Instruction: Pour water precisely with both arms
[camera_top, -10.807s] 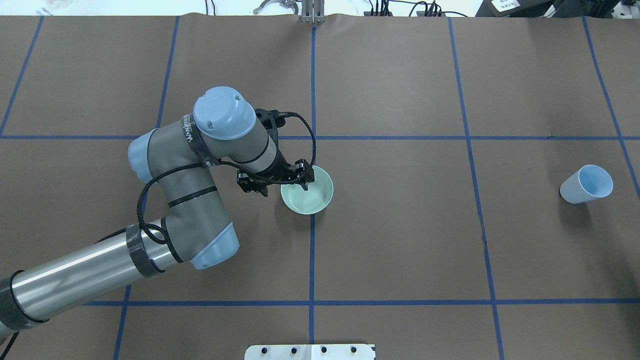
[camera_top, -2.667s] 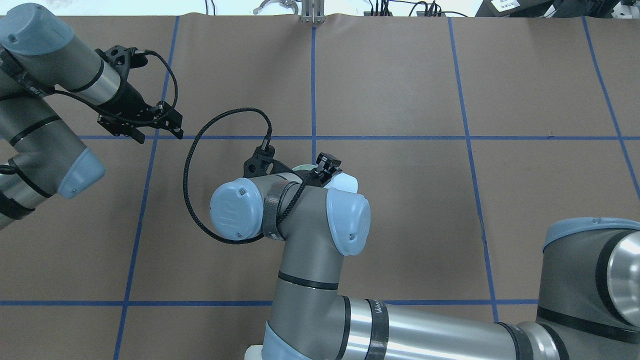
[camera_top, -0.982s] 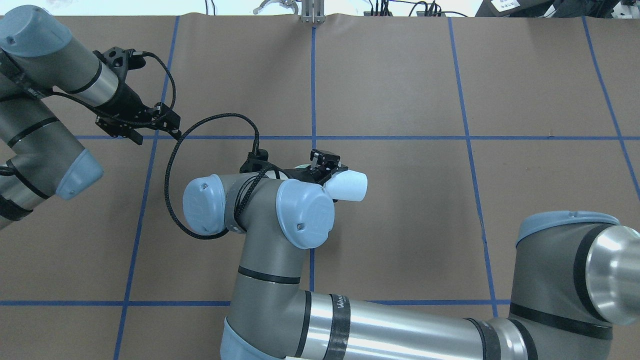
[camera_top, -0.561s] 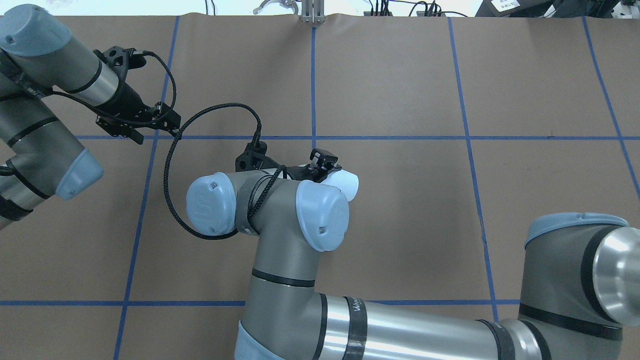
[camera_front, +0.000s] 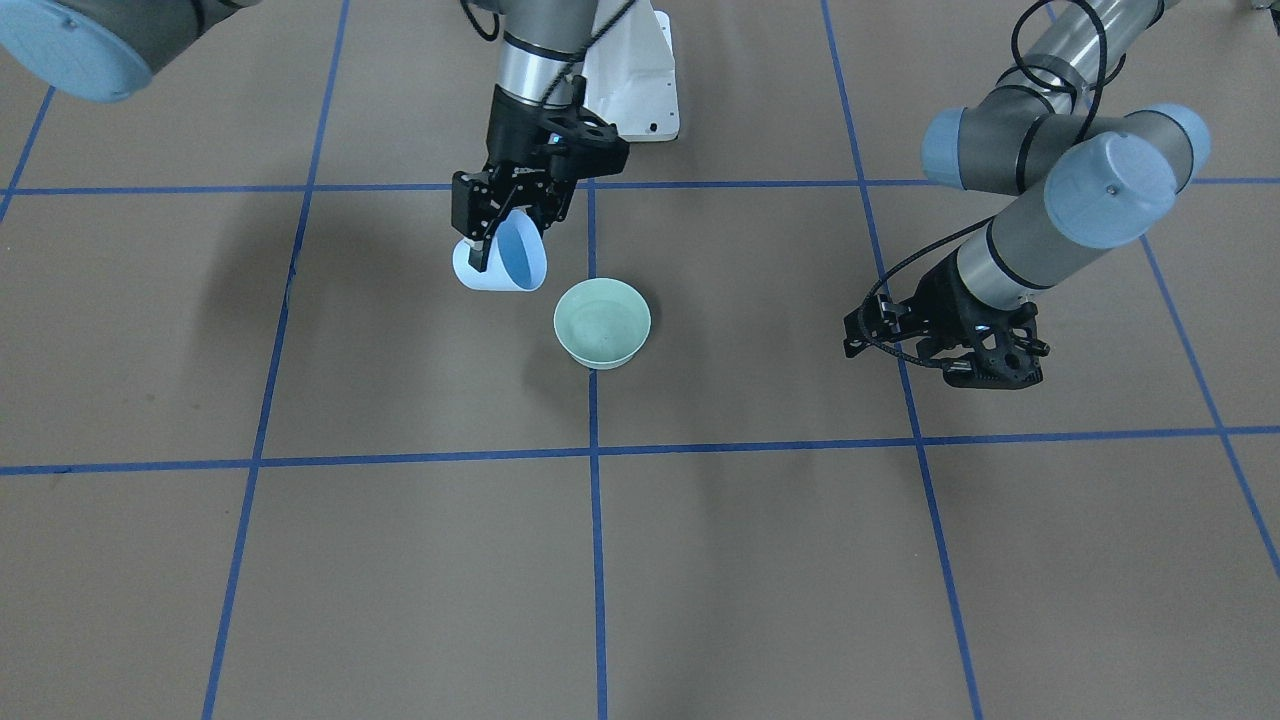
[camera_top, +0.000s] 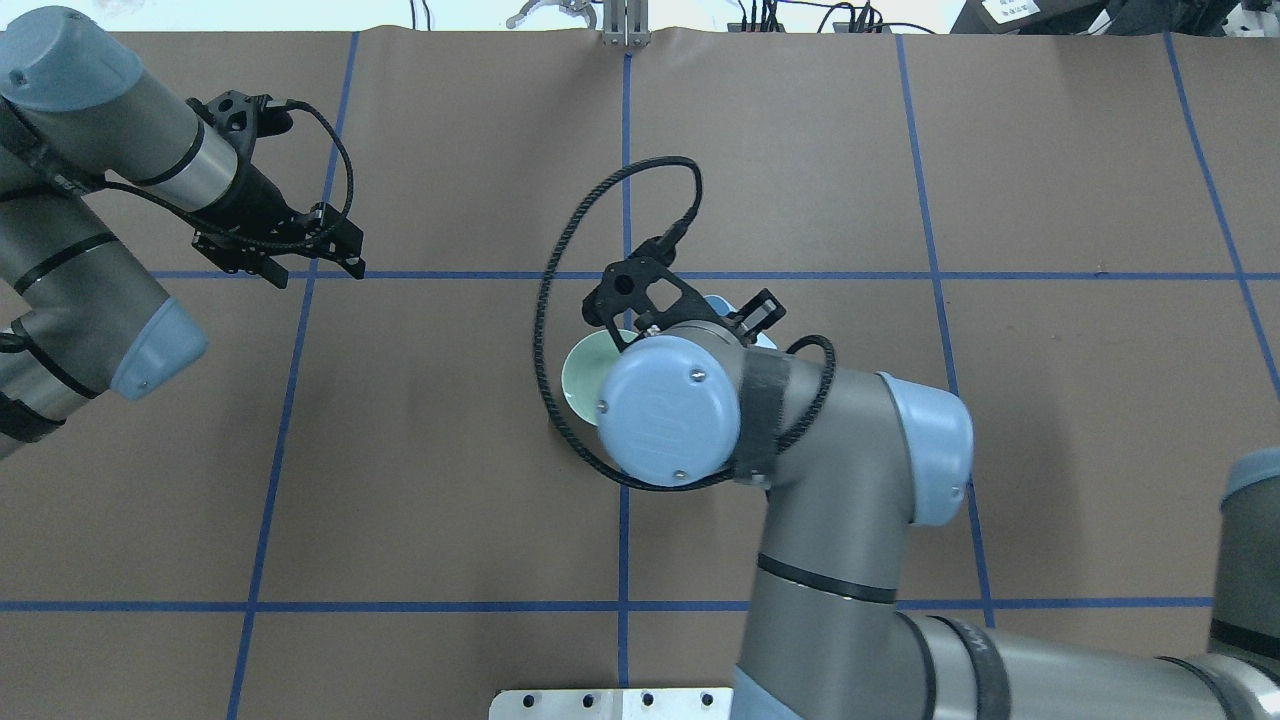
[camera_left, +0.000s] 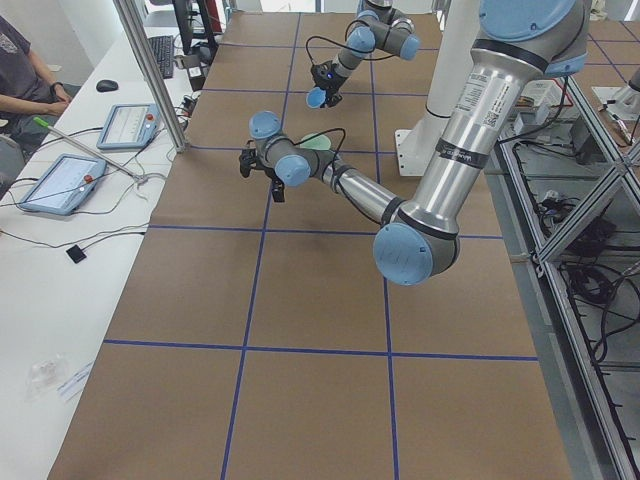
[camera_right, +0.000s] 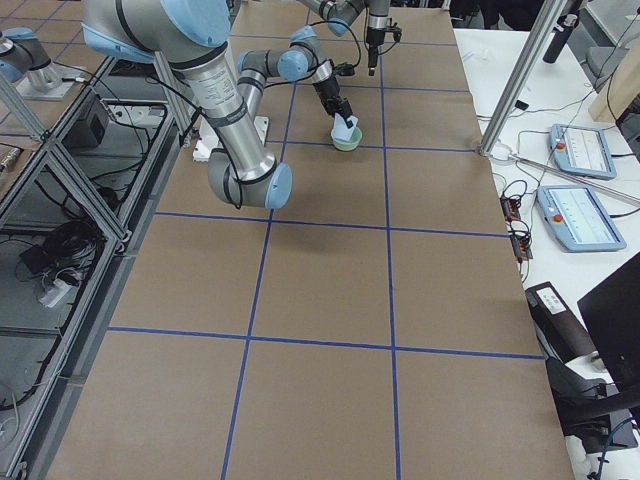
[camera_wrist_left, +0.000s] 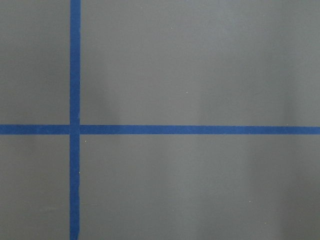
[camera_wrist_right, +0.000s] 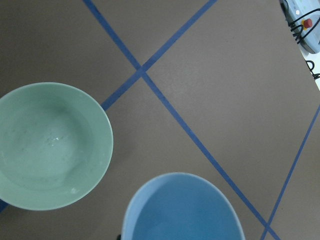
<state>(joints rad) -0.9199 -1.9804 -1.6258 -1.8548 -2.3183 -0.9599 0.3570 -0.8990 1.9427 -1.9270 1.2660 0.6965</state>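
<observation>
My right gripper (camera_front: 497, 243) is shut on a light blue cup (camera_front: 503, 260) and holds it tilted in the air, just beside a pale green bowl (camera_front: 602, 320). In the right wrist view the cup's rim (camera_wrist_right: 182, 210) sits next to the bowl (camera_wrist_right: 50, 145). The bowl holds water (camera_wrist_right: 54, 140), seen as faint ripples and small glints. In the overhead view my right wrist covers most of the bowl (camera_top: 578, 370). My left gripper (camera_top: 300, 262) is open and empty, well to the bowl's left. The left wrist view shows only taped table.
The brown table cover (camera_front: 400, 560) carries a grid of blue tape lines (camera_front: 596, 450). The white bolted pedestal (camera_front: 640, 90) stands at the robot's side of the table. Operator tablets (camera_left: 60, 180) lie on a side bench.
My right arm has swung its wrist to the right and turned. The cup has gone from lying sideways over the bowl to a lesser tilt beside it. The left arm has moved up and away from the bowl.
</observation>
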